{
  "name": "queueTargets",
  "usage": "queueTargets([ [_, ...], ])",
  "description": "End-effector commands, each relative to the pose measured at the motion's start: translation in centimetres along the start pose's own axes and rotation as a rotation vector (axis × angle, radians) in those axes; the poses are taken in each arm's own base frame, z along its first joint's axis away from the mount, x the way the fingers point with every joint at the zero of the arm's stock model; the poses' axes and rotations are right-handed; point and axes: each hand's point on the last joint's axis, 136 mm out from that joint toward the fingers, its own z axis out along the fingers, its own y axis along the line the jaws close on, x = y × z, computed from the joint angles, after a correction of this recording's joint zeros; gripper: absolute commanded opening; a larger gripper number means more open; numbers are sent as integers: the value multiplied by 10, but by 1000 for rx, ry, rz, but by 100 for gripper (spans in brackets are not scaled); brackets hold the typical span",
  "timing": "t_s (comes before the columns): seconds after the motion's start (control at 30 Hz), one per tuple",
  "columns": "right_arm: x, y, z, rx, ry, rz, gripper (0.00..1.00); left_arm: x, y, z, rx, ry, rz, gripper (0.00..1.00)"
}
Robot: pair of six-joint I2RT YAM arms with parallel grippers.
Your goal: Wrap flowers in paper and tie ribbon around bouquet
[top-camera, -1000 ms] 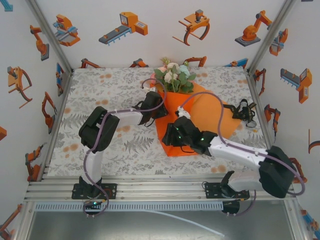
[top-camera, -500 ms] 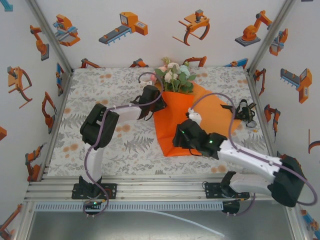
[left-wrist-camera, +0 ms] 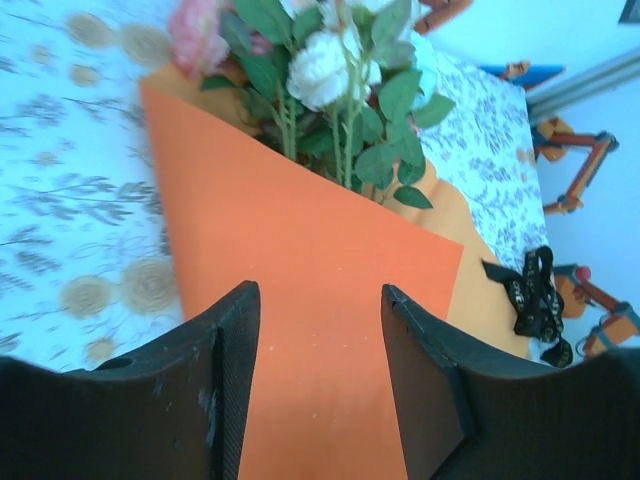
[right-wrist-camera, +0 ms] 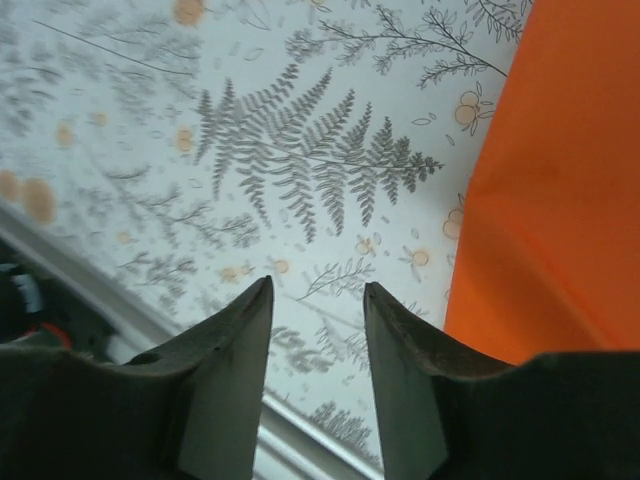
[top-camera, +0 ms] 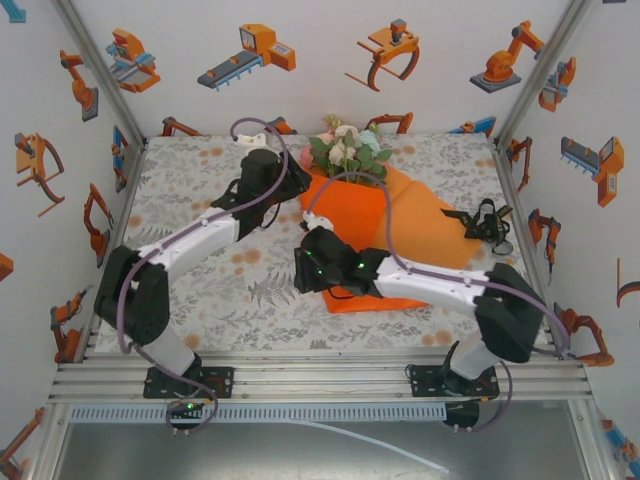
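The flowers (top-camera: pixel 345 150) lie at the back of the table, pink and white blooms (left-wrist-camera: pixel 320 65) pointing away, stems hidden under the folded orange paper (top-camera: pixel 385 225). My left gripper (top-camera: pixel 293 186) stands open and empty at the paper's back left corner, its fingers (left-wrist-camera: pixel 235 340) hovering over the orange sheet (left-wrist-camera: pixel 310 260). Off the sheet's left edge, my right gripper (top-camera: pixel 300 272) is also open and empty, over the table cover in the wrist view (right-wrist-camera: pixel 318 290), with the paper (right-wrist-camera: pixel 560 190) to its right. The black ribbon (top-camera: pixel 486 220) lies bunched beside the paper's right side (left-wrist-camera: pixel 532 300).
The grey floral table cover (top-camera: pixel 200 200) spreads to the left of the paper. An aluminium rail (top-camera: pixel 300 375) runs along the near edge, and the right gripper sits well in from it (right-wrist-camera: pixel 300 440). Printed walls close in the back and sides.
My right gripper has shifted a little left, to just off the paper's left edge. My left arm has stretched out, its gripper moving back and left. The paper now lies flatter and wider.
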Motion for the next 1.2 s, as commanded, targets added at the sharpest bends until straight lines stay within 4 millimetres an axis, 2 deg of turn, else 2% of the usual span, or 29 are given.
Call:
queueTargets([
  [0.0,11,-27,14,149,66,-121,47,25,58,-16,-214,63,59,52],
  [0.13,19,-59,14,310,94,-194,53,36,75,-25,-233,74,56,54],
  [0.3,27,-101,-3,527,126,-245,55,47,75,-17,-216,101,40,55],
  [0.4,30,-110,-13,556,118,-225,55,54,73,-10,-195,121,50,55],
  [0.63,55,-135,-13,586,141,-129,54,78,76,5,-184,183,62,56],
  [0.73,62,-151,-18,632,142,-112,54,91,73,16,-151,227,49,57],
  [0.87,66,-172,-34,676,123,-56,55,111,60,35,-83,301,12,57],
  [0.93,67,-176,-38,658,106,-27,55,119,51,45,-38,323,-15,56],
  [1.07,66,-158,-28,530,89,-8,55,137,25,62,77,366,-65,49],
  [1.17,60,-156,-35,540,85,11,55,149,22,73,65,379,-66,44],
])
